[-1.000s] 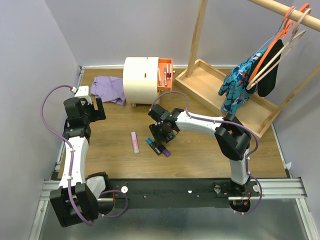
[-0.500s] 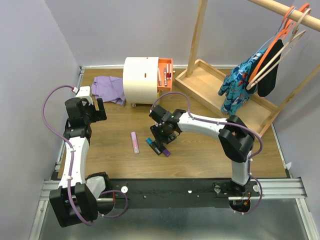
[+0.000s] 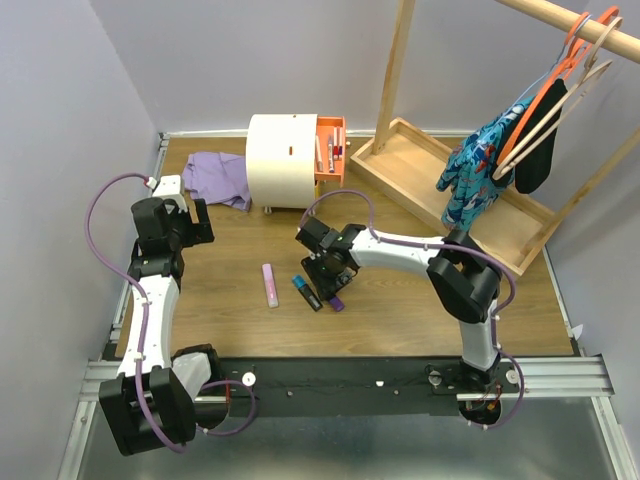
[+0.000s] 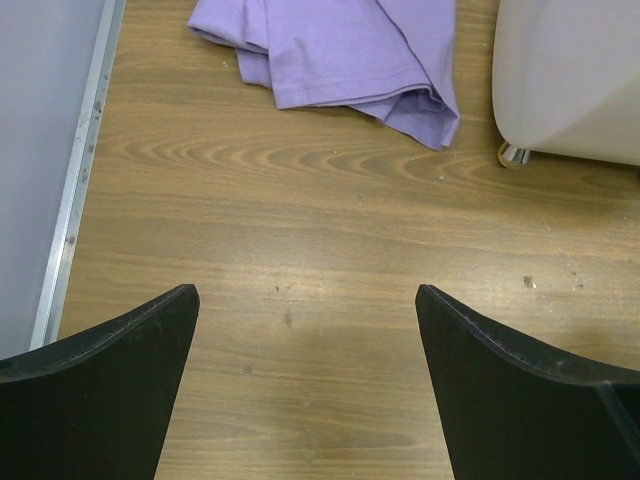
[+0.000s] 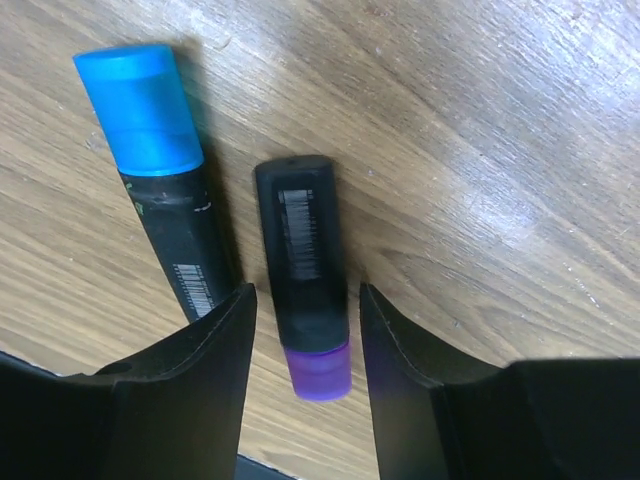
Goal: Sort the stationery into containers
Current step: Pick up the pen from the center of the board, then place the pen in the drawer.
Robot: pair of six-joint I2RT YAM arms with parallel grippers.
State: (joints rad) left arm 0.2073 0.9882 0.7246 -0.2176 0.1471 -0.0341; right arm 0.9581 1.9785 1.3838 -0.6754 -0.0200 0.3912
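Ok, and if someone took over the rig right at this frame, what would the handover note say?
Left gripper: open, empty, above bare table near the purple cloth.
Right gripper: open, fingers straddling the purple-capped marker on the table, not clamped.
Blue-capped marker lies beside it; pink bar further left.
Done: some pens lie in the open orange drawer of the cream chest.
Left: both markers and the pink bar.
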